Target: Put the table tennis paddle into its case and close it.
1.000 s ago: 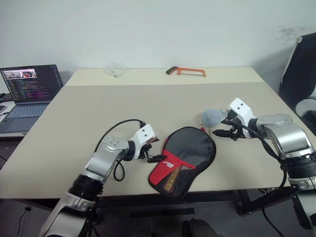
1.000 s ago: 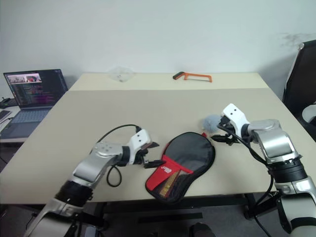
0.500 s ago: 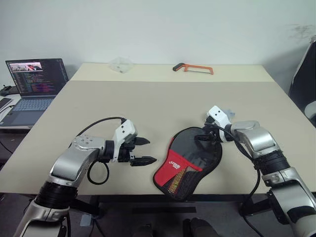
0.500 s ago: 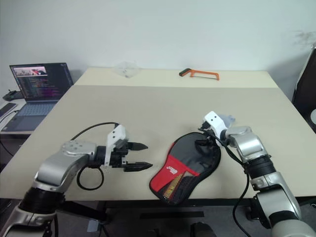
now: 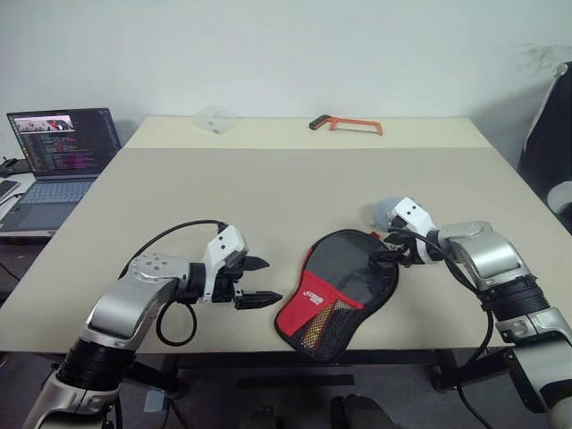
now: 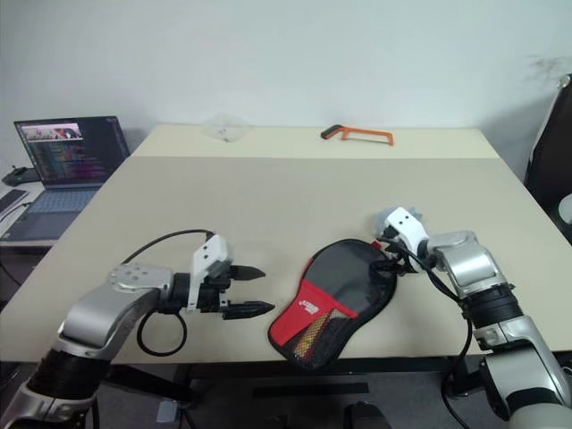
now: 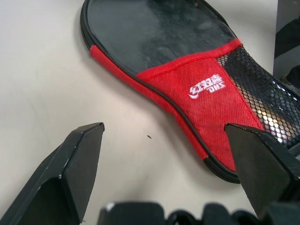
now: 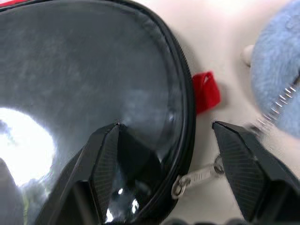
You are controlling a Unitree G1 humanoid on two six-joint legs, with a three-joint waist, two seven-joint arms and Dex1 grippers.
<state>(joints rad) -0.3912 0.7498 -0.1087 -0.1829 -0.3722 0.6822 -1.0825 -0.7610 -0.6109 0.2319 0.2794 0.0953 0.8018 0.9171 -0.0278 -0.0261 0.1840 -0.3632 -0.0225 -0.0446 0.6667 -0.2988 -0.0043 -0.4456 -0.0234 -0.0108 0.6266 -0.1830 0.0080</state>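
Note:
The case (image 5: pixel 349 268) lies flat near the table's front edge, its black round end away from me and its red panel and mesh pocket towards me. Striped colours of the table tennis paddle's handle (image 7: pixel 276 117) show through the mesh; the blade is hidden inside. My left gripper (image 5: pixel 271 280) is open just left of the case, not touching it. My right gripper (image 5: pixel 384 255) is open and low at the case's far right rim. In the right wrist view its fingers straddle the zip seam, with the metal zip pull (image 8: pixel 197 177) and a red tab (image 8: pixel 206 92) between them.
A blue-grey fluffy thing (image 5: pixel 384 213) lies just behind my right gripper. An orange hacksaw (image 5: pixel 347 124) and a clear plastic bag (image 5: pixel 214 117) lie at the table's far edge. An open laptop (image 5: pixel 58 147) stands to the left and a black chair (image 5: pixel 545 134) to the right.
My left gripper has drawn back from the case's left edge. My right gripper has come down onto the case's far right rim. The camera has shifted too.

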